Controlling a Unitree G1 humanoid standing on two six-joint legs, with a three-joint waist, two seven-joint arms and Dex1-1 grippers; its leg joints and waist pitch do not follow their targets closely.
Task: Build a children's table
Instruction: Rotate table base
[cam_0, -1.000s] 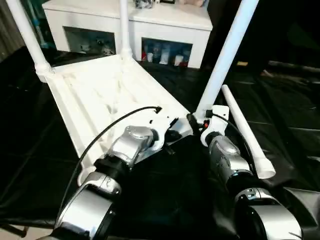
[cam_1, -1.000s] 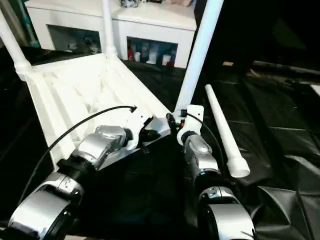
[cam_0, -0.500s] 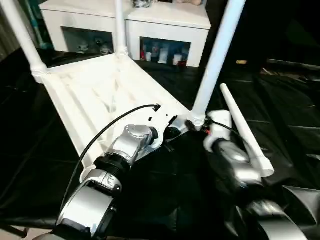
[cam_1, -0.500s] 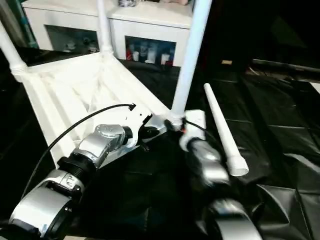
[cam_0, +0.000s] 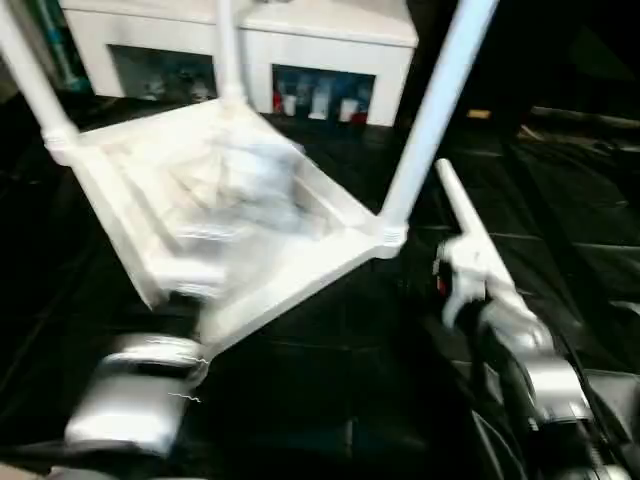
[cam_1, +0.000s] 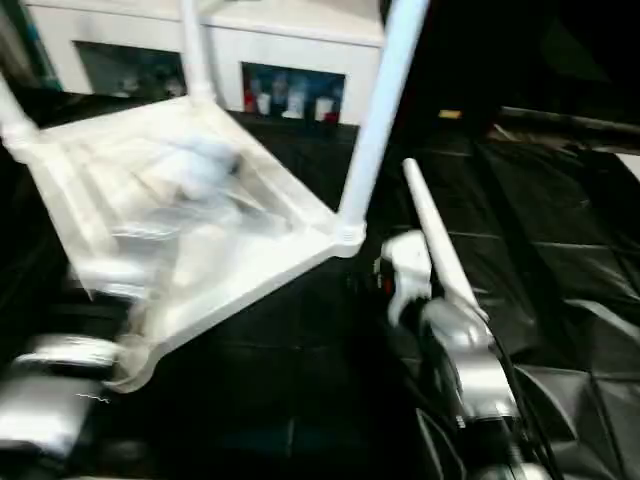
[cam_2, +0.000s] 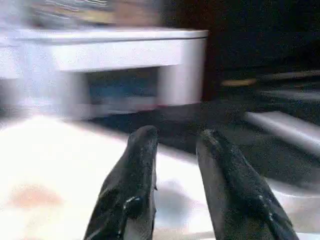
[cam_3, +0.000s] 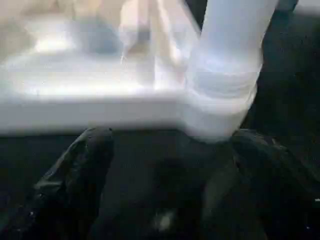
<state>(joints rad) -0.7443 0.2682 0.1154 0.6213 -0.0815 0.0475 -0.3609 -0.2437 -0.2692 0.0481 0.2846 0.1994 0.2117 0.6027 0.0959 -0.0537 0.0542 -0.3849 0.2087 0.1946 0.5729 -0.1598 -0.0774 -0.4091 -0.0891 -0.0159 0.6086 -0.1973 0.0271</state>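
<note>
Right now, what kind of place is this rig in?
Probably an indoor lab or test room: a work table draped in black sheeting, a white cabinet with items behind glass doors, and an upturned white children's table being assembled.

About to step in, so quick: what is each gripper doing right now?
Left gripper: open, holding nothing.
Right gripper: open, holding nothing.

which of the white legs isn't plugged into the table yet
The loose leg lying flat on the black cover, beside the right arm. The other three stand upright in the tabletop's corner sockets.
</note>
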